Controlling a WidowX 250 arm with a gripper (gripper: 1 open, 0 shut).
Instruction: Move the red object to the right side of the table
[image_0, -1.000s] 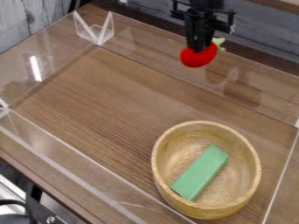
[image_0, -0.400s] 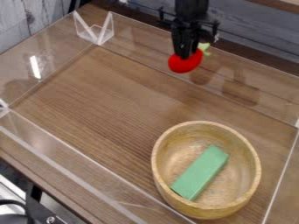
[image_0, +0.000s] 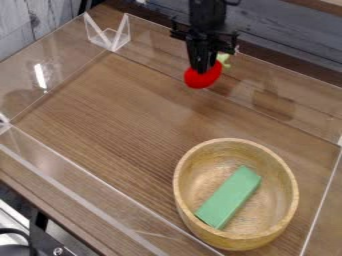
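Where the frame starts nearest me, I see the round wooden bowl (image_0: 237, 194) sitting on the table (image_0: 107, 120) toward the lower right, with a flat green block (image_0: 229, 196) lying slantwise inside it. Low clear acrylic walls (image_0: 40, 75) border the brown wood-grain surface, and a small clear folded piece (image_0: 107, 33) stands at the far left corner. Farther back, my claw (image_0: 203, 66) points straight down over the far middle of the table, its fingers clamped on the red object (image_0: 201, 76). That red object hangs directly under the fingertips, its pale green tip poking out at the right. I cannot tell whether it touches the wood. Beyond the far wall I make out a dark strip and grey wood planks.
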